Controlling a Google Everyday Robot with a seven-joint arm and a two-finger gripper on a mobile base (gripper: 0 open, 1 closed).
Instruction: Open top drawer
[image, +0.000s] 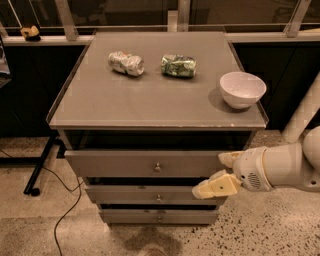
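The top drawer (125, 163) is the widest grey front of the cabinet, with a small round metal knob (157, 167) at its centre and a dark gap above it under the cabinet top. Two narrower drawers (145, 195) sit below it. My gripper (218, 173) is at the right end of the top drawer's front, to the right of the knob and apart from it. Its cream fingers (212, 186) are spread open and hold nothing. The lower finger overlaps the middle drawer's right end.
On the cabinet top (150, 100) lie two crushed cans (126, 63) (178, 65) and a white bowl (242, 89) near the right edge. A black stand leg (37, 172) and a cable (67, 212) lie on the floor at left. My white arm (285, 167) reaches in from the right.
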